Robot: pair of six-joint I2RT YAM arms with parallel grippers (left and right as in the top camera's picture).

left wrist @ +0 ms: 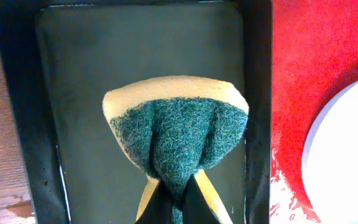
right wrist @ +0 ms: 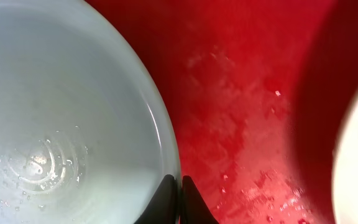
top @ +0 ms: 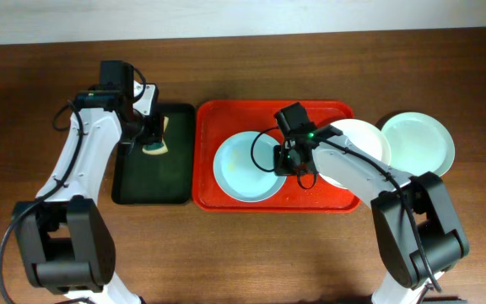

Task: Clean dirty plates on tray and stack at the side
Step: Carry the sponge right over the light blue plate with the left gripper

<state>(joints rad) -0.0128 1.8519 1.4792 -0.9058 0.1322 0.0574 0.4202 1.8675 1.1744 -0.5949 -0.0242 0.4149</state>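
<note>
On the left half of the red tray [top: 210, 196], a round, shallow mint-blue plate [top: 241, 169] lies flat. Its glazed well is smooth, and the right wrist view shows fine droplets around a faint ring at its centre. The right gripper [right wrist: 178, 184] is clamped on this plate's thin right rim, one dark finger inside the lip and one outside. The tray is a rectangular plastic moulding with rounded corners and a raised rim, and its glossy floor is wet and speckled. A white plate [top: 363, 139] lies across the tray's right rim, partly hidden under the right arm. A second mint-blue plate [top: 420, 142] sits on the wooden table [top: 243, 253], just beside the white one. Left of the red tray, close alongside it, is a narrower black tray [top: 133, 181] with a matt floor. Over it, the left gripper [left wrist: 178, 186] pinches a sponge [left wrist: 176, 124], jaws closed on its folded middle. The sponge is yellow foam with a coarse green scouring face.
</note>
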